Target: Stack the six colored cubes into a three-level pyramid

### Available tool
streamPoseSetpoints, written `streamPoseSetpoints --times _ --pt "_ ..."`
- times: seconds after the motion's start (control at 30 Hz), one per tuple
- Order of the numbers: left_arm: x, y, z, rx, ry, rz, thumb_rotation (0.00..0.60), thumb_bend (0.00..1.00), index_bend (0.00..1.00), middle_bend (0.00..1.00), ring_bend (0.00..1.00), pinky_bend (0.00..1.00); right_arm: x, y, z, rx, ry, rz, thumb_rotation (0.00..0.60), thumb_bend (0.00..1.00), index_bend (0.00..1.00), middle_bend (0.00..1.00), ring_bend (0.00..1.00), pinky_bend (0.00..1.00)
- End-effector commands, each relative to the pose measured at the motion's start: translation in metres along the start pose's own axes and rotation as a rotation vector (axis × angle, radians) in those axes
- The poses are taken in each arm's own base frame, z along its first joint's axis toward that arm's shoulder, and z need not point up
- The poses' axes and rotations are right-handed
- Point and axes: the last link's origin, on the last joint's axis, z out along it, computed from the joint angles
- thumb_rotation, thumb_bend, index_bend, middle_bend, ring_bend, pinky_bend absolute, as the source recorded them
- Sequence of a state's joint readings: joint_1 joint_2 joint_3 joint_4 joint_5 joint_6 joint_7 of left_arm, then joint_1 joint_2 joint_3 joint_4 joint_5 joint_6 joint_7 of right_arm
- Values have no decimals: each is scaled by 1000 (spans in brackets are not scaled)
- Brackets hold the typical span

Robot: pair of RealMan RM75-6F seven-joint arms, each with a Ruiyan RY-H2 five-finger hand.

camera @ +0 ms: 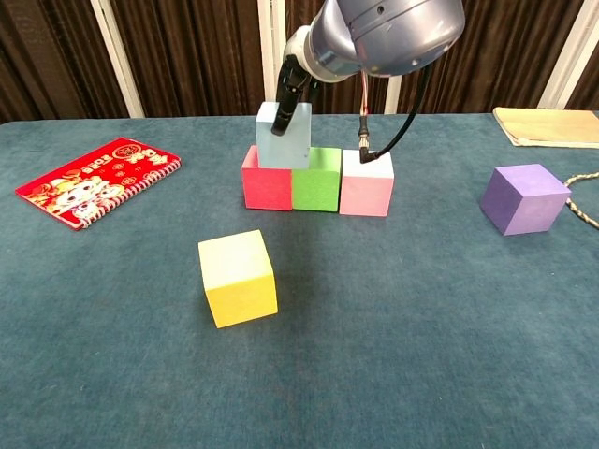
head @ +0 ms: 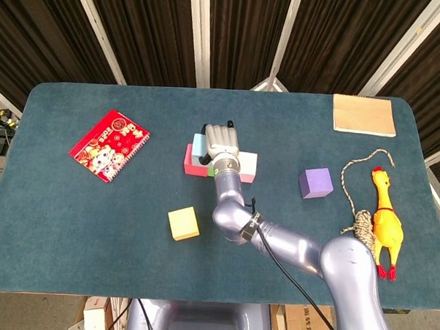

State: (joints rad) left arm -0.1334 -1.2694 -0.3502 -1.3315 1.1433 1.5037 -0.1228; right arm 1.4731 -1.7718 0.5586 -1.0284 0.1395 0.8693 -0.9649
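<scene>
The right hand (head: 220, 142) grips a light blue cube (camera: 284, 137) from its right side, holding it over the seam between the red cube (camera: 266, 183) and green cube (camera: 315, 184), the base row completed by a pink cube (camera: 366, 187) at 3 o'clock. The blue cube appears to sit skewed toward the red side; released that way it could tip or shove the row apart. Yellow cube (camera: 238, 278) waits at 7 o'clock of the row, purple cube (camera: 523, 198) well apart at 3 o'clock. The left hand is out of sight. A red booklet (head: 108, 145) lies far off at 9 o'clock.
</scene>
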Motion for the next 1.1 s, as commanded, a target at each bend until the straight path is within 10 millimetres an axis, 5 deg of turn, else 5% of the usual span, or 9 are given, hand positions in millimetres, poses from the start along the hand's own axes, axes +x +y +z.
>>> streamPoseSetpoints --times 0.03,1.1 --pt "0 0 0 0 1 0 600 316 150 109 7 0 0 0 0 -1 -1 1 600 281 276 312 260 0" --pt "-1 1 0 2 1 2 600 316 156 109 7 0 5 -7 -7 43 0 32 600 99 169 288 233 0"
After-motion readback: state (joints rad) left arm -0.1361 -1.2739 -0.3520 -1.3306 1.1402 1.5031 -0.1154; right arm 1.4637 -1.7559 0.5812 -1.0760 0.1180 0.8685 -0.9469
